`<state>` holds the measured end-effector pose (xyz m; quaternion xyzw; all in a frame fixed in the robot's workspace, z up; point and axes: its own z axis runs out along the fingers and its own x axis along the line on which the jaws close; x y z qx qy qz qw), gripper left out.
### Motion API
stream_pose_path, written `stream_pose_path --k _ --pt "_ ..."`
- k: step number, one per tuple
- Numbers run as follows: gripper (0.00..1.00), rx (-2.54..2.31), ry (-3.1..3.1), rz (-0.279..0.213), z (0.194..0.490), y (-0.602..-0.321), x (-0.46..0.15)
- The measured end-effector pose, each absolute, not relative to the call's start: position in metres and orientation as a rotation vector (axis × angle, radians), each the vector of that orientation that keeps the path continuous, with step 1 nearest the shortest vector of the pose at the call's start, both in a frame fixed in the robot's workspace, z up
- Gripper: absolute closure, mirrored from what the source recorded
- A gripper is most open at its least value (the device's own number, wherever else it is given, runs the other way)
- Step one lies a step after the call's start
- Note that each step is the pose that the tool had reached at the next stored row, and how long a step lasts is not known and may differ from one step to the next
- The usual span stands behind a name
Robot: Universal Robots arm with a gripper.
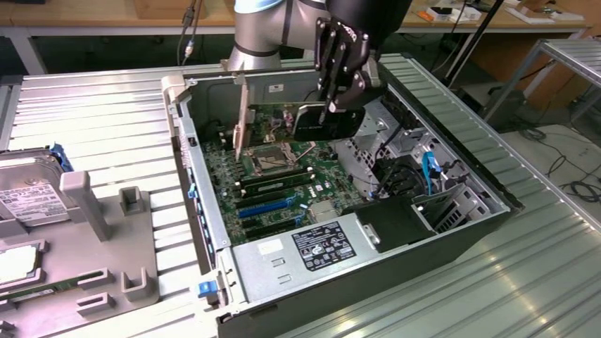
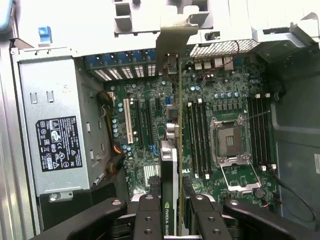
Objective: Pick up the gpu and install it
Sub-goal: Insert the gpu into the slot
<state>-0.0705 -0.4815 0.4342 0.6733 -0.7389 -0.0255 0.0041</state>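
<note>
fingers (image 2: pixel 148 216) closed on the gpu (image 2: pixel 169 167), clamping it from both flat sides near one end. Card stands on edge in the grip, and the wrist view looks straight down its top edge. Silver end bracket (image 2: pixel 172 37) is at the far end from the fingers, in the air above the board.

Exterior view: fingers (image 1: pixel 350 83) hold the gpu (image 1: pixel 324 121) inside the open case (image 1: pixel 197 176), over the motherboard (image 1: pixel 272 184), just beside the CPU socket (image 1: pixel 267 162) on the exterior view's right. Card looks raised off the board and not seated, but I can't tell whether its lower edge touches anything.

Power supply (image 1: pixel 310 246) sits at the near end of the case, well apart from the card. Hard drive (image 1: pixel 28 201) lies in a grey fixture (image 1: pixel 122 225) on the table (image 1: pixel 94 113), at the exterior view's left.
</note>
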Motion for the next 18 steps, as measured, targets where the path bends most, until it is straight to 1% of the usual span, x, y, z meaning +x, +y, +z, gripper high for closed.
stream_pose_path --k 18 --pt "0.73 2.353 -2.059 -0.078 0.4342 -0.4815 -0.0705"
